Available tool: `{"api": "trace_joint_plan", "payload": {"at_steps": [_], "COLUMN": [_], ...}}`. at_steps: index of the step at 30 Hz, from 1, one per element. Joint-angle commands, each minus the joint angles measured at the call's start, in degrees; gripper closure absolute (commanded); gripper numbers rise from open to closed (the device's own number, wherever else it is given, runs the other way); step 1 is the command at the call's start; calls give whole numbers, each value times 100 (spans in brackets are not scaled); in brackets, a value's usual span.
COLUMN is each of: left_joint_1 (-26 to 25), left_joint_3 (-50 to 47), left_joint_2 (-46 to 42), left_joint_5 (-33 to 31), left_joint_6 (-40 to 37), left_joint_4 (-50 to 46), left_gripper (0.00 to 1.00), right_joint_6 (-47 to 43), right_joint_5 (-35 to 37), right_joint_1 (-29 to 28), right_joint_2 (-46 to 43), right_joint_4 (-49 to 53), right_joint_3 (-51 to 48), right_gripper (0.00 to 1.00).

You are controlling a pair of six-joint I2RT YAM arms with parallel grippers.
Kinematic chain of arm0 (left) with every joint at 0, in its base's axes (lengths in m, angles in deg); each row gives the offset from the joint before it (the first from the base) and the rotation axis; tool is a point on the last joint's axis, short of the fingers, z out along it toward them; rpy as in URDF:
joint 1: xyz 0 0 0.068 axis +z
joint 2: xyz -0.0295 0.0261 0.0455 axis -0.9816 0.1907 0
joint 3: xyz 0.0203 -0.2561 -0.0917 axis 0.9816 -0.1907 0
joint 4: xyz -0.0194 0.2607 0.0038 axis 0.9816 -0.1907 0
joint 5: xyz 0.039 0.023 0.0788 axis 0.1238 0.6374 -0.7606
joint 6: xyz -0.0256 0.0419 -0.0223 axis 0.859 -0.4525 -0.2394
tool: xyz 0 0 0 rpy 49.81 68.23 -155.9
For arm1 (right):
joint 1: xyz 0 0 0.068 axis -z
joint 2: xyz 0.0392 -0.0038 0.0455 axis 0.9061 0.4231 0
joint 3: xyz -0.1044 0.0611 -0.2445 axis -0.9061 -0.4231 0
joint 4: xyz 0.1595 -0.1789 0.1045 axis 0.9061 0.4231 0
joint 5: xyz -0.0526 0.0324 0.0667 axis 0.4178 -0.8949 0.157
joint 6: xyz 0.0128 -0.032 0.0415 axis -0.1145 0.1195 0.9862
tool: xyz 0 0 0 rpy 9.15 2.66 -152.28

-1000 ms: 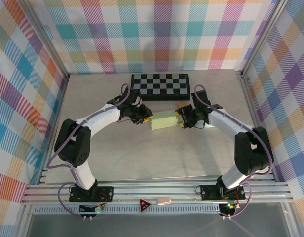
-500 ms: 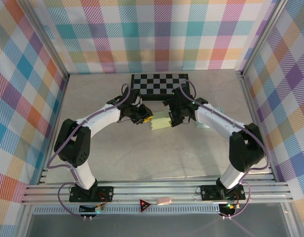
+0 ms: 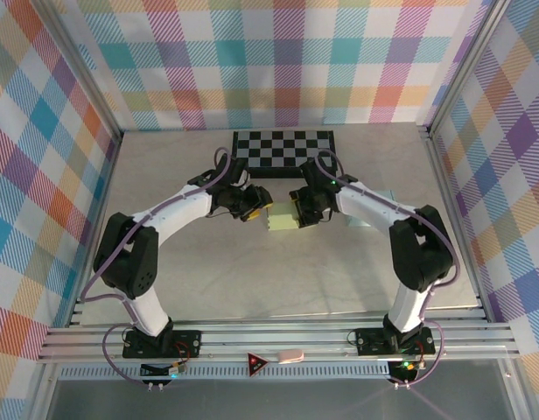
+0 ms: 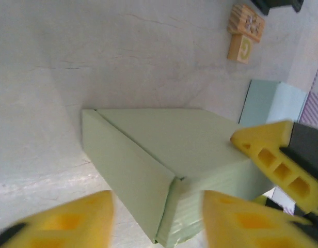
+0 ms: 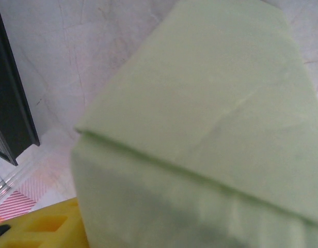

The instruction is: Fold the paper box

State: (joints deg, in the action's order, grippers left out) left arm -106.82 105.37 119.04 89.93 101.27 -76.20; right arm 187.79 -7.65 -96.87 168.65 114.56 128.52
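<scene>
The work area is a pale table (image 3: 208,280) enclosed by plaid walls (image 3: 287,61), with a checkerboard (image 3: 283,152) at upper centre of the overhead frame. The pale green paper box (image 3: 282,219) lies just below it, at frame centre, between the two grippers.

The left gripper (image 3: 255,211) faces the box's left end. Its yellow fingers (image 4: 71,222) stand apart at the bottom of the left wrist frame, with the box corner between them, unpinched. Before you close, centre that end between the pads and keep the box flat on the table.

The right gripper (image 3: 303,210) covers the box's right end. You cannot tell whether its jaws grip. That end's flaps are hidden.
</scene>
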Motion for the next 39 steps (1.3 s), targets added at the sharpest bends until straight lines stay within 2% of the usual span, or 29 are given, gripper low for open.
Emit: {"api": "trace_joint_plan", "payload": {"at_steps": [1, 2, 6, 9, 11, 14, 18, 20, 23, 25, 28, 31, 32, 33, 34, 35, 36, 37, 39], "left_joint_1": [19, 13, 22, 54, 87, 125, 195, 235, 318, 407, 543, 634, 630, 614, 576, 567, 573, 580, 692], "left_joint_3": [96, 107, 41, -124, -220, -379, -481, -477, -554, -628, -776, -740, -675, -637, -685, -846, -1127, -1426, -2215], "left_joint_2": [-654, -728, -968, -1122, -1223, -1389, -1564, -1669, -1884, -2058, -2432, -2745, -2863, -2988, -3142, -3352, -3600, -3826, -4174], "left_joint_5": [-448, -510, -670, -689, -661, -676, -725, -710, -595, -468, -258, -218, -345, -859, -1593, -2696, -3392, -3706, -3860], "left_joint_6": [-223, -269, -376, -385, -386, -403, -495, -619, -824, -922, -1229, -1773, -2046, -2194, -2203, -2095, -2218, -2553, -3553], "left_joint_4": [-83, -83, 7, 193, 315, 475, 448, 336, 184, 77, 63, -162, -329, -559, -709, -810, -658, -379, 542], "left_gripper": [7, 0, 0, 0, 0, 0, 0, 0, 0, 0, 0, 0, 0, 0, 0, 0, 0, 0, 0], "right_joint_6": [-52, -87, -251, -277, -327, -385, -709, -1106, -1745, -2361, -3698, -5505, -5866, -6093, -6318, -6728, -7265, -7885, -8641], "right_joint_5": [6, -10, -58, -159, -181, -241, -289, -259, -361, -238, 127, 1004, 1642, 2355, 2944, 3476, 3582, 3430, 3186], "right_joint_1": [-1, 4, 0, 1, -1, 1, 62, 149, 375, 488, 742, 1026, 1045, 1078, 1146, 1248, 1480, 1730, 2060], "right_joint_2": [-410, -551, -1080, -1354, -1551, -1801, -1940, -1952, -1902, -2068, -2513, -2969, -3157, -3365, -3552, -3800, -4062, -4327, -4867], "right_joint_4": [-437, -753, -2267, -3318, -3333, -2472, -249, 629, 1875, 2214, 2179, 2322, 2433, 2458, 2310, 1905, 1333, 521, -1300], "right_joint_3": [-687, -965, -2085, -2871, -3117, -3097, -2383, -1969, -1431, -1225, -973, -491, -361, -367, -498, -839, -1268, -1786, -3035], "right_gripper": [44, 44, 46, 39, 33, 24, 18, 1, 1, 1, 1, 1, 1, 1, 1, 1, 1, 1, 1]}}
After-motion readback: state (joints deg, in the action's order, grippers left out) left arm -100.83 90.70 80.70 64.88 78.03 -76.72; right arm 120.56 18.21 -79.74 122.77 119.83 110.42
